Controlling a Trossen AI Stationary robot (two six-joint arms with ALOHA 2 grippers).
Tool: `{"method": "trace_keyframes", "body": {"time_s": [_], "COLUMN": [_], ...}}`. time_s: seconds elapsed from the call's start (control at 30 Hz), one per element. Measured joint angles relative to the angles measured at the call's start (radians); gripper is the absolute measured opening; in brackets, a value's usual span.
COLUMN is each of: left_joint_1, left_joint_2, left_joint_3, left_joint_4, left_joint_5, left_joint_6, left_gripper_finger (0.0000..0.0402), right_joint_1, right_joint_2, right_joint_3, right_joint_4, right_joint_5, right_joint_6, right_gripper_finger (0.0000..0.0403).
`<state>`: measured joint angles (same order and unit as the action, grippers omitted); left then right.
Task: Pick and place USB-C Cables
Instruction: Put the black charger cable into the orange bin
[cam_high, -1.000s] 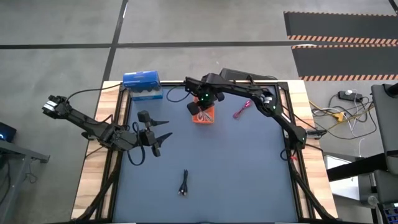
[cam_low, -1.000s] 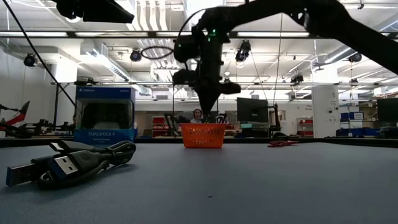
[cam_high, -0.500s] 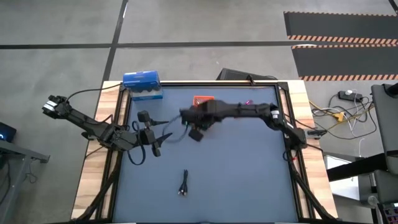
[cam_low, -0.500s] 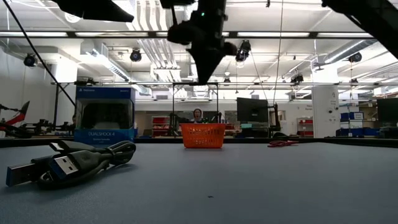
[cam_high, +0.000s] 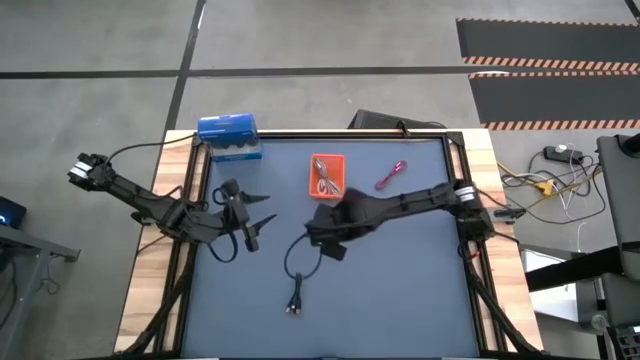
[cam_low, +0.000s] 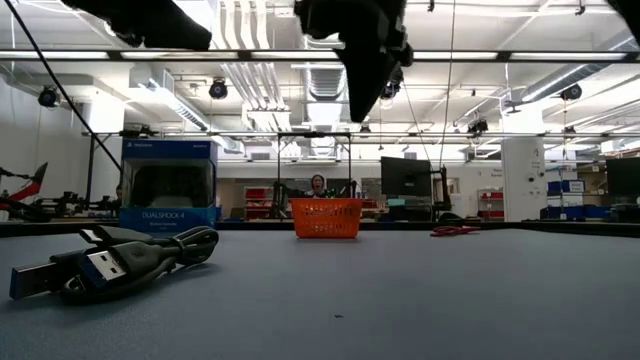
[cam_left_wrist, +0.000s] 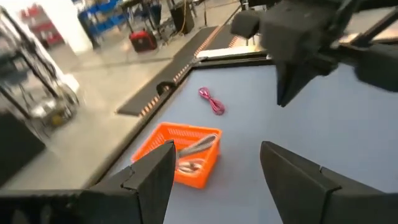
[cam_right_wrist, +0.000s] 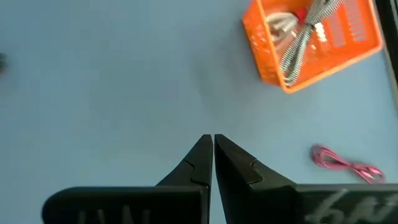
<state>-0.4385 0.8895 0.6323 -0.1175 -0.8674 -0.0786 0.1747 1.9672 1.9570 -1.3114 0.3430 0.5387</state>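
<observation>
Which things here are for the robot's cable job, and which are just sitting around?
For the job:
- pink cable on the mat
- black cable on the mat
- silver-grey cable and white cable in the orange basket
- right gripper, shut and empty
- left gripper, open

Just sitting around:
- blue box

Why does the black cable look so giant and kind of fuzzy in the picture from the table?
In the low view the black cable lies right by the camera, so it looms large and soft. In the high view it is just small and thin.
</observation>
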Motion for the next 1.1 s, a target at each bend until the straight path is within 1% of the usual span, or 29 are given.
{"method": "trace_keyframes", "body": {"time_s": [0.13,0.27,0.33,0.47,0.6,0.77,0.87,1.03,1.1], "left_joint_1": [-0.002,-0.002,-0.002,-0.003,-0.003,-0.002,-0.002,-0.002,-0.002], "left_joint_2": [0.017,0.05,0.073,0.136,0.203,0.284,0.337,0.44,0.481], "left_joint_3": [-0.001,-0.001,-0.001,-0.001,0.002,0.017,0.035,0.077,0.11], "left_joint_4": [-0.035,-0.029,-0.028,-0.028,-0.029,-0.026,-0.029,-0.039,-0.075], "left_joint_5": [0.011,0.077,0.106,0.134,0.15,0.221,0.265,0.347,0.382], "left_joint_6": [-0.137,-0.24,-0.297,-0.401,-0.509,-0.652,-0.734,-0.822,-0.86], "left_gripper_finger": [0.0219,0.0219,0.0219,0.0219,0.0219,0.0219,0.0219,0.0219,0.0219], "right_joint_1": [0.03,0.05,0.05,0.048,0.047,0.038,0.034,0.035,0.034], "right_joint_2": [-0.129,-0.261,-0.327,-0.439,-0.522,-0.598,-0.628,-0.669,-0.681], "right_joint_3": [-0.214,-0.45,-0.571,-0.812,-1.011,-1.197,-1.283,-1.392,-1.419], "right_joint_4": [0.224,0.476,0.617,0.939,1.226,1.463,1.602,1.787,1.847], "right_joint_5": [0.011,0.099,0.124,0.132,0.13,0.131,0.131,0.13,0.13], "right_joint_6": [-0.026,-0.079,-0.104,-0.175,-0.233,-0.239,-0.268,-0.321,-0.337], "right_gripper_finger": [0.0009,0.0009,0.0009,0.0009,0.0009,0.0009,0.0009,0.0009,0.0009]}}
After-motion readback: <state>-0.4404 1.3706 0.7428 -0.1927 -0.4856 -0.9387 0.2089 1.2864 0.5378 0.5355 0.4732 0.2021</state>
